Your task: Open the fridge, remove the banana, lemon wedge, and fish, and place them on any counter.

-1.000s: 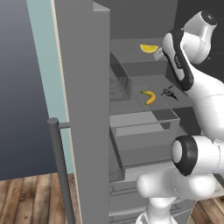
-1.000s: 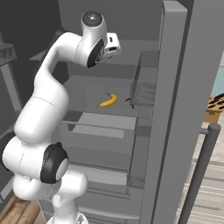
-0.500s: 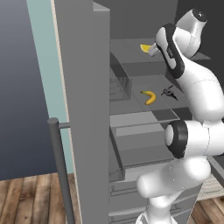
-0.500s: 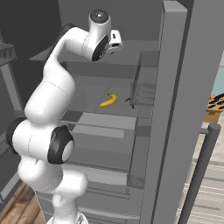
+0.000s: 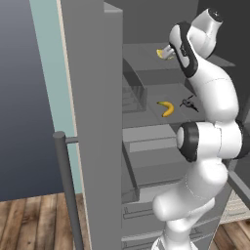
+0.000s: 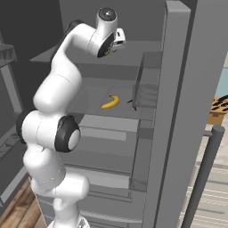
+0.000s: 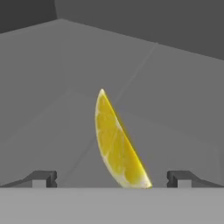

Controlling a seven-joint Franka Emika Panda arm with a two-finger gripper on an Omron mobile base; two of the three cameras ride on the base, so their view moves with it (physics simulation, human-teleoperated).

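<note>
Three foods sit inside the open fridge (image 5: 97, 97): the lemon wedge (image 7: 117, 144) lies on the upper shelf, while the banana (image 5: 166, 108) and the dark fish (image 5: 188, 103) rest near each other on the shelf below. The pincer (image 7: 111, 178) is spread wide and grasps nothing, its two fingertips (image 7: 43, 178) flanking the wedge's near end on that upper shelf.
</note>
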